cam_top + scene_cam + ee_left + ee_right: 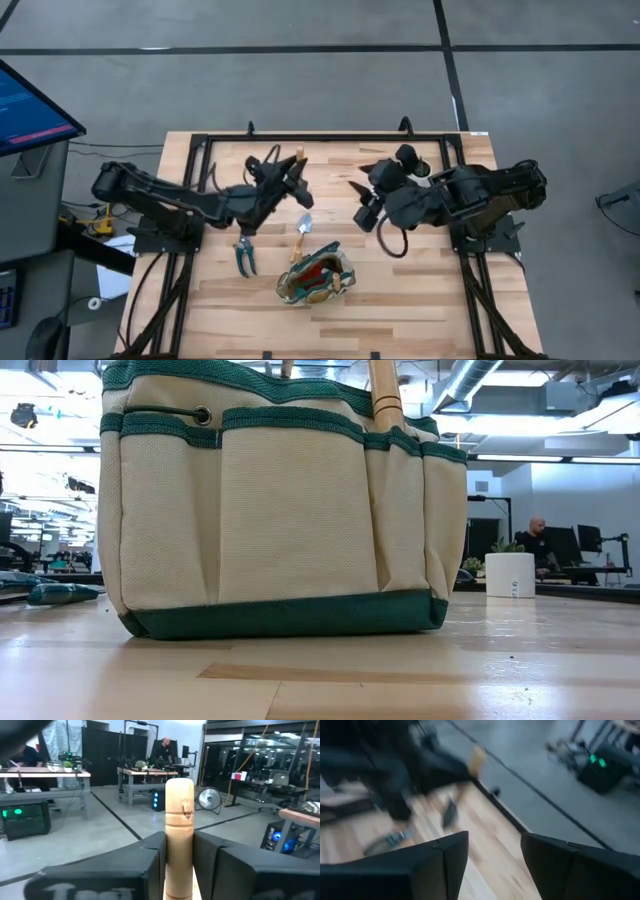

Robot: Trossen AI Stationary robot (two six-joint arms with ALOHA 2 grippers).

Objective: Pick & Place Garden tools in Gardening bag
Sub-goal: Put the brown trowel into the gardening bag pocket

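Now, left jaws (pixel 298 172): clamped together on the light wooden handle (pixel 179 837) of a garden tool, one dark finger (pixel 145 870) pressed to each side of it; the handle's rounded end stuck out past the fingers toward the room.
Left arm: reached from its own side of the counter (pixel 420 290) toward the middle, with the held handle (pixel 299 158) showing as a pale stub at the gripper.
Right jaws (pixel 362 200): stood apart and held nothing, with bare counter showing in the gap between the two fingers (pixel 445 865) in the right wrist view.
Right arm: hovered over the counter's middle, facing the left jaws and near them, not touching.
Trowel (pixel 301 232): lay flat on the counter just below the left jaws, silver blade toward them, wooden handle pointing to the bag.
Shears (pixel 245 255): green-handled, lay on the counter beside the left arm, apart from the trowel.
Bag (pixel 316 277): stood upright on the counter, nearer the front edge than either gripper, between the two arms, its red inside open to the top.
Bag in the low view (pixel 280 510): tan pockets with green trim, a wooden handle (pixel 384 395) rising at its top edge.
White pot (pixel 510 574): stood farther back on the counter, beyond the bag.
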